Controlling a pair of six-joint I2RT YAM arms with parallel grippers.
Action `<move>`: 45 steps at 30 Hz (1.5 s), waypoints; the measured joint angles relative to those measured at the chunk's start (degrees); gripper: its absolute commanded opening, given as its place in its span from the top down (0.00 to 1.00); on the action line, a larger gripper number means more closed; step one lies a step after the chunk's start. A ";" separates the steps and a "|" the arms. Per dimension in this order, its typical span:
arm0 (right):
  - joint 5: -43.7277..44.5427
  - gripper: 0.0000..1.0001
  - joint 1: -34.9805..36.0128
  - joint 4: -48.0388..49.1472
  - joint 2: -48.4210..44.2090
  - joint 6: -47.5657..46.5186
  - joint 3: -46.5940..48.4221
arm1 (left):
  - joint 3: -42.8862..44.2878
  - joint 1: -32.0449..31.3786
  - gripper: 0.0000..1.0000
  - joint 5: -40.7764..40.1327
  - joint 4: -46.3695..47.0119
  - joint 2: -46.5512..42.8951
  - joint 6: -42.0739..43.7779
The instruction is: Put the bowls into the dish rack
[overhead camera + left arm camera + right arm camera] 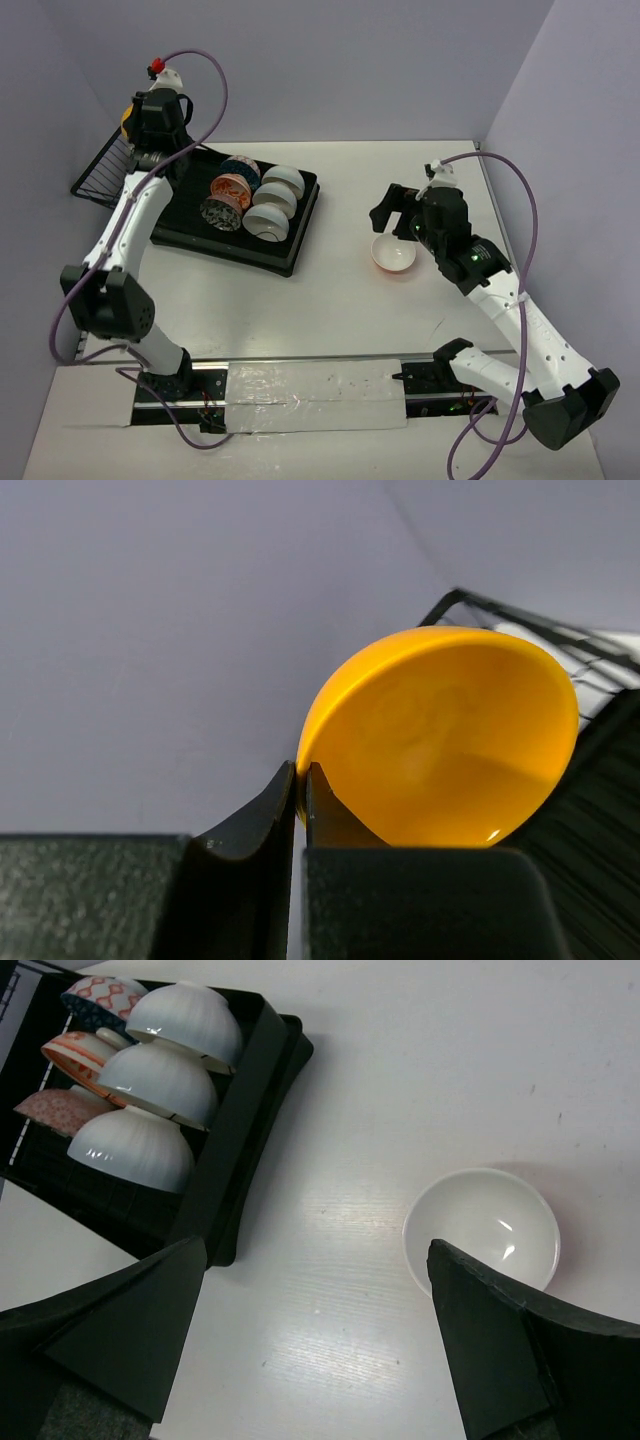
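**Q:** Why does your left gripper (300, 790) pinch the yellow bowl (450, 740) by its rim?

**A:** Jaws drawn narrow on the edge hold it on its side, probably so it can stand like the six bowls (280, 182) in the dish rack (285, 262). It hangs over the rack's wire basket (100, 175); whether it touches is hidden.

**Q:** And your right gripper (312, 1260)?

**A:** Spread wide, empty, above the last bowl (482, 1225) on the table (420, 1060), right of the rack.

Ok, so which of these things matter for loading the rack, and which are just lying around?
For the job: dish rack, six racked bowls, yellow bowl in left gripper, orange bowl on table.
Just lying about: purple cables, taped sheet.
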 measured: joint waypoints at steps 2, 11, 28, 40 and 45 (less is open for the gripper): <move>-0.87 0.01 -0.04 0.52 0.22 -0.42 -0.31 | 1.99 2.12 1.00 -0.61 1.92 4.70 3.96; -0.44 0.02 -0.76 1.07 1.16 -3.37 -0.46 | 9.05 7.74 1.00 -1.29 8.55 20.74 16.74; 0.00 0.02 -2.69 1.20 4.46 -3.98 -0.46 | 9.01 8.22 0.99 -4.63 20.46 30.51 28.87; 0.42 0.02 -3.85 1.20 4.39 -3.54 -0.55 | 6.14 4.74 0.95 -5.44 22.38 31.17 29.11; 0.63 0.02 -4.22 1.18 3.50 -3.48 -1.73 | 4.20 4.68 0.87 -6.34 23.02 30.97 28.20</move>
